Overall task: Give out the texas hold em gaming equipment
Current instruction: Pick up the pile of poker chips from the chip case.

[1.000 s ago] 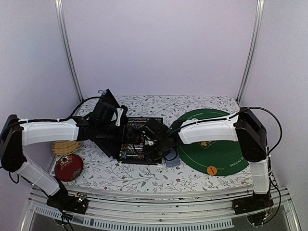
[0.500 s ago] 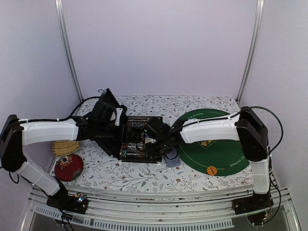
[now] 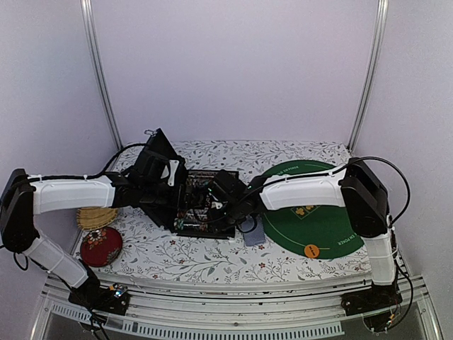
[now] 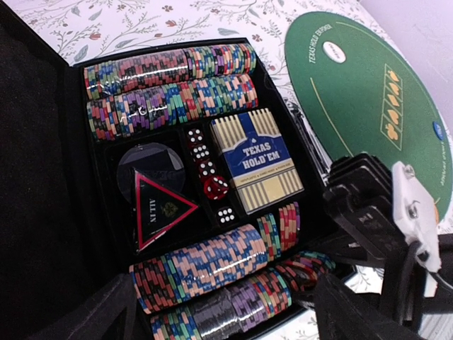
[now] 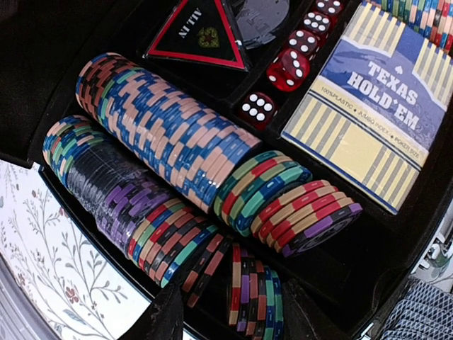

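**Top view.** Black case [image 3: 198, 228]: 1, lid up at left, mid-bench [image 3: 212, 263]. Green mat [image 3: 333, 221]: 1, just right of case. Cards [image 3: 253, 234]: 1 grey-blue pile, flat, betw. case and mat, long axis near-to-far. Orange disc [image 3: 311, 250]: 1, on mat's near rim. Bare bench strip along near edge.

**Left wrist.** Chips [image 4: 198, 265]: 4 long rows on edge inside case, 2 by far wall, 2 by near wall, long axes left-right, rising slightly to right. 1 short row at near right. Dice [image 4: 207, 168]: 5, in a line. Card box [image 4: 258, 159]: 1, long axis across the rows. White disc [image 4: 334, 52]: 1. Blue disc [image 4: 439, 129]: 1. Both on mat, well apart, yellow print betw. them. Left fingers [image 4: 99, 315]: spread wide at case's near edge, holding nothing.

**Right wrist.** Right fingers [image 5: 166, 319]: apart, either side of a short chip stack on edge in case corner. Contact: can't tell. Rows packed tight vs. case wall.
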{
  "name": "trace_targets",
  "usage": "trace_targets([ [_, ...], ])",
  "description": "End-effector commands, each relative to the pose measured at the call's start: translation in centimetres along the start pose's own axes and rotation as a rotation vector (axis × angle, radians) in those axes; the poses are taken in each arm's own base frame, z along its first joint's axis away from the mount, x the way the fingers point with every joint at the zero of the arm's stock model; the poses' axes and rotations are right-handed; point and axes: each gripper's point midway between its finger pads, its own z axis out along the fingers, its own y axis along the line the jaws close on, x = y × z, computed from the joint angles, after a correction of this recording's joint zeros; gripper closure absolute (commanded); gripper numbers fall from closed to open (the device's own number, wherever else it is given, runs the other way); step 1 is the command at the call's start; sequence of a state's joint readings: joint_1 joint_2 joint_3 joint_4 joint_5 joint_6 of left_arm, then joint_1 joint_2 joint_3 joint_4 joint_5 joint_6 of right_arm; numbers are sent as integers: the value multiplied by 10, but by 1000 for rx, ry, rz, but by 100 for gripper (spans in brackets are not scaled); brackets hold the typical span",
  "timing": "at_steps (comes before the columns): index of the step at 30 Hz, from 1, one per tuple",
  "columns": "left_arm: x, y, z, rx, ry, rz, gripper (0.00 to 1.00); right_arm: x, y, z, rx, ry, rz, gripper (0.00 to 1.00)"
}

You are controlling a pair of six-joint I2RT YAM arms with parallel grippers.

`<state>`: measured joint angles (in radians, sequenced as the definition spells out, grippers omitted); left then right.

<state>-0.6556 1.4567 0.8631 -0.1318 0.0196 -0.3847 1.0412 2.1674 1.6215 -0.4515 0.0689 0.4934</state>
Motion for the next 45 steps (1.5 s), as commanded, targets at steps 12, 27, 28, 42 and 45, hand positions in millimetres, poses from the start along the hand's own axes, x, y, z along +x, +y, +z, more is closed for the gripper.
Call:
trace_targets([
  [12,-1,5,-1,11,-13,-4,11,8,-39,23,136,1,12,73],
  [27,3,6,2,11,-3,-6,11,-4,-6,24,-79,-26,4,55],
  [28,3,7,2,11,-6,-8,11,-4,-5,25,-95,-21,13,55],
  [42,6,10,6,18,5,-5,11,8,-39,45,49,26,31,48],
  [45,6,11,6,19,6,-4,11,10,-28,44,-20,35,31,41],
])
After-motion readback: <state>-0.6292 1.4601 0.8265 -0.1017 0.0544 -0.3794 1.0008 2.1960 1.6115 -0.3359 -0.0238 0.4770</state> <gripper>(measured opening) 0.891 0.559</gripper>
